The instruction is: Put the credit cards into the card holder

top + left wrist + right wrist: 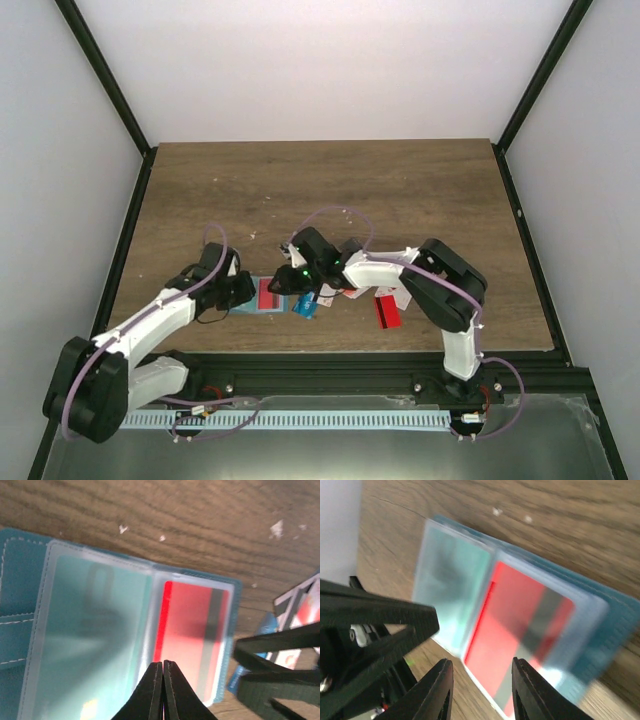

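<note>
Holder (20,580) lies open and flat on the table (200,520), near the front edge and between your two arms, clear sleeves up. A green card (95,630) sits in the left pocket and a red card (187,625) with a black stripe in the right one. A brighter strip runs along the red card's inner edge. You cannot tell from here whether that edge is fully under the film.

Your left gripper (163,664) is clenched, tips pressed together with nothing between them, right over the fold between the two pockets. That looks like a pinning pose, meant to keep the light holder from sliding or flipping while a card is pushed sideways into a sleeve. Whether the tips actually touch the plastic cannot be made out.

Your right gripper (482,664) stands with its jaws partly apart, straddling the outer end of the red card's pocket. Nothing is pinched between them. It looks placed to nudge that card home or to back away.

The loose cards (388,312), red, blue and white, lie just right of the holder under the right arm, an easy reach. With two pockets filled and that pile waiting, you are partway through.
</note>
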Robot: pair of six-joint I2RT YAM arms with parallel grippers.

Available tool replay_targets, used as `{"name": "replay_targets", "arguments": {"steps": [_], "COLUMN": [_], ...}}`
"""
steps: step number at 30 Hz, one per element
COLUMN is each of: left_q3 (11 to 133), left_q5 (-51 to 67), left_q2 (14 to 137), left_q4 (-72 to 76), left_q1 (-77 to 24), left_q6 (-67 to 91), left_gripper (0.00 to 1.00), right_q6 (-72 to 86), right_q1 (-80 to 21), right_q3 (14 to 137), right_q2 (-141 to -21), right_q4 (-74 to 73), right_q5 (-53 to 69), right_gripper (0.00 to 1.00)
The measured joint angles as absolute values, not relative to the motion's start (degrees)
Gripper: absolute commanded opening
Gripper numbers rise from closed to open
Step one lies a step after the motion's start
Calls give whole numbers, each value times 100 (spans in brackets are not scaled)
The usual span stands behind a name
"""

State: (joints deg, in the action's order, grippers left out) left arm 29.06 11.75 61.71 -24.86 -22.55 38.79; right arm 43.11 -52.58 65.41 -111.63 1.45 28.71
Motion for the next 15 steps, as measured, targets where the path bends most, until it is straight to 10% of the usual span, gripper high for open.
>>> {"name": "replay_targets", "arguments": {"steps": [15], "left_q3": [2805], "left_q5": [1328], "left_q2": [7655], "left_q4": [-1236], "left_q1": [-2591], "left_q6": [3916], "left_gripper": [4], "right_q6": [4254], "right_q1": [-4716], "right_q3": [5057], "right_q2": [-10047], "right_q4": [93], "right_q5": [2438], "right_gripper": [35]}}
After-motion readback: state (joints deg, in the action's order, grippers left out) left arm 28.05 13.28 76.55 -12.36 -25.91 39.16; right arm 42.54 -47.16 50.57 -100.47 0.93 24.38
